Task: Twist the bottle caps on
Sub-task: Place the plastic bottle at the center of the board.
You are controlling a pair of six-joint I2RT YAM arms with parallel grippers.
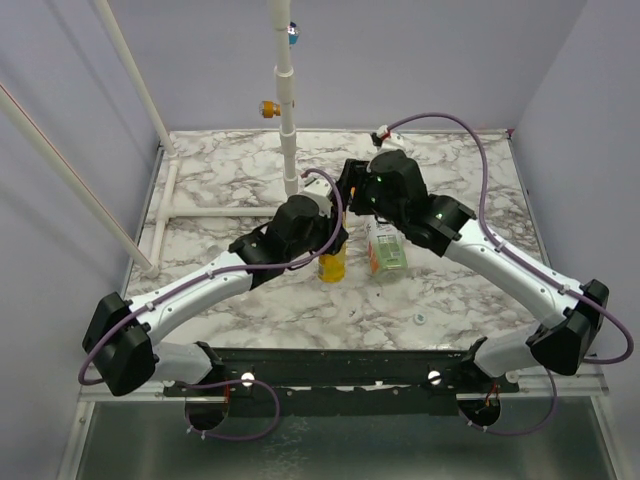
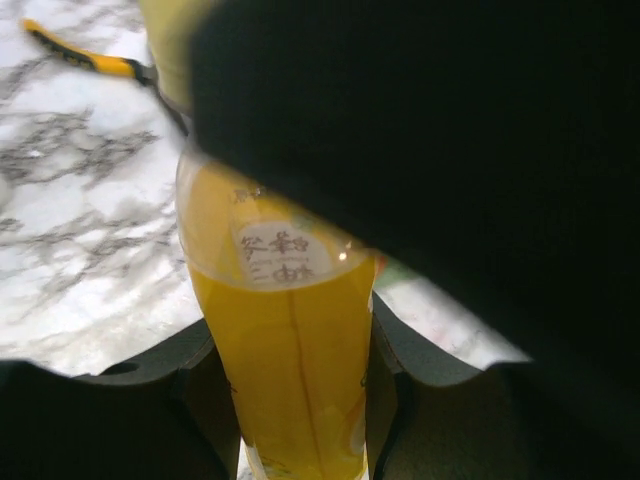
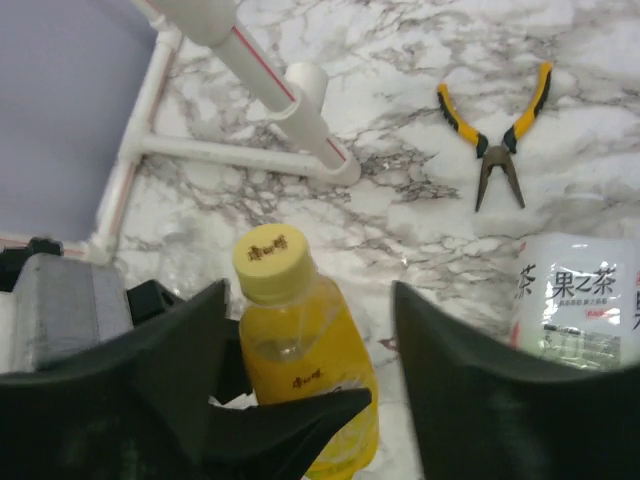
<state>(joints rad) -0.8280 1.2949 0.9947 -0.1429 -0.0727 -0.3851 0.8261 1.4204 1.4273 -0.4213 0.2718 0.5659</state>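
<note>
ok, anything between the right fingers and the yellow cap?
Nothing visible. The yellow cap sits on the yellow bottle, in plain view between the spread fingers of the right gripper. The left gripper clamps the yellow bottle lower down. The pliers and the clear bottle lie off to the side.

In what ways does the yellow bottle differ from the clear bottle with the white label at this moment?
Colour: the yellow bottle is yellow all over; the clear bottle carries a white-and-green label with large characters.
Grip: the left gripper clamps the yellow bottle; nothing holds the clear bottle.
Top: the yellow bottle wears a yellow cap; the clear bottle's top is hidden.
Both stand upright, side by side.
</note>
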